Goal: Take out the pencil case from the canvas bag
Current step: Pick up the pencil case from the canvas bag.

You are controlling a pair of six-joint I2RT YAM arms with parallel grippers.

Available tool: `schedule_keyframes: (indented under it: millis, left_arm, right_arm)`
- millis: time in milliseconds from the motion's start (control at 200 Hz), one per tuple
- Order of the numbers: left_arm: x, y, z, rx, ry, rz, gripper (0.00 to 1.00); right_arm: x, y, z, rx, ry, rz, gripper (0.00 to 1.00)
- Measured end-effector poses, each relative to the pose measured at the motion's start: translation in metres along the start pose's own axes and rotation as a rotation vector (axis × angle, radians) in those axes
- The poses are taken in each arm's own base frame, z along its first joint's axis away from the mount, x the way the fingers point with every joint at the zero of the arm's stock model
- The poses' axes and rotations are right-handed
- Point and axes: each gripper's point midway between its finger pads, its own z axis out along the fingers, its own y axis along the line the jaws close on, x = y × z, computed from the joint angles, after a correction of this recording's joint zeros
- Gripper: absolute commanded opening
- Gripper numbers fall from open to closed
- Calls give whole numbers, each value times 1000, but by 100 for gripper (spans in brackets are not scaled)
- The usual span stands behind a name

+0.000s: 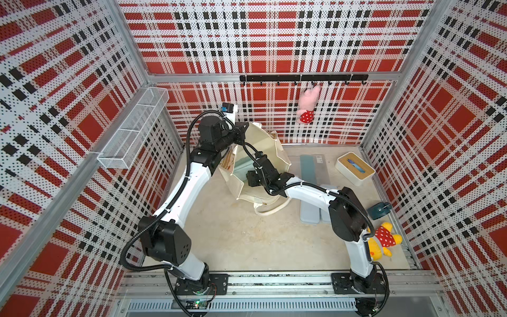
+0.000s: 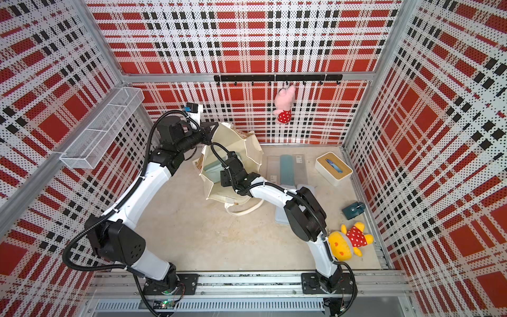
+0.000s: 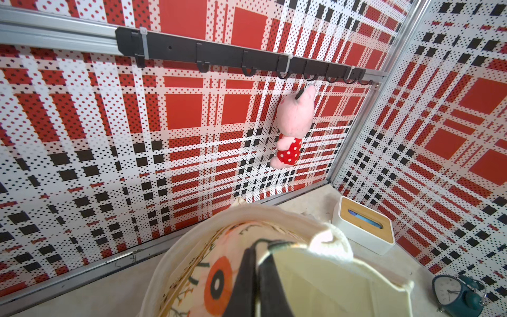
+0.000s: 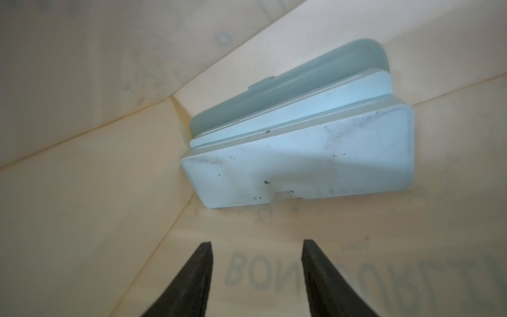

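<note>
Wire basket (image 1: 131, 129): on the side wall, at 9 o'clock of the worktop (image 1: 233, 233).
Left fingers (image 3: 245, 274): closed tight on the rim of the canvas bag (image 1: 274, 156), at the bag's 10 o'clock in both top views.
Canvas bag: upright with its mouth spread, at 12 o'clock of the worktop, near the back wall.
Right fingers (image 4: 192, 274): apart and empty, down inside the bag, short of the pencil case (image 4: 301, 159).
Pencil case: pale blue, untouched, in a corner fold deep in the bag.
Pink plush (image 1: 308, 105): hangs from the hook rail (image 1: 301, 77), at 1 o'clock.
White box (image 1: 354, 167): wooden lid, at 2 o'clock.
Alarm clock (image 1: 380, 210): teal, at 3 o'clock.
Yellow plush (image 1: 384, 238): at 4 o'clock.
</note>
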Motion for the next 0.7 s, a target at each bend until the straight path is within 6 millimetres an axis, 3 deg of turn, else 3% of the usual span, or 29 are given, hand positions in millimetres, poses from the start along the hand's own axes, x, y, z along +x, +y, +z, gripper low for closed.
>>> schedule_keyframes:
  millis: [110,296,441,701]
  left_arm:
    - [-6,-13,-8,12,-22,7,0]
    - [-13,-23,-19,15,-49,3,0]
    - [-11,-23,-19,5,-58,-3,0]
    - [-6,-25,-19,2,-50,-21,0]
  right_arm:
    - [-8,-9,8,8,-2,144,71]
    - [-18,-29,13,13,-30,420,100]
    - [-12,-45,17,32,-17,599,100]
    - [-12,-49,20,7,-11,769,100]
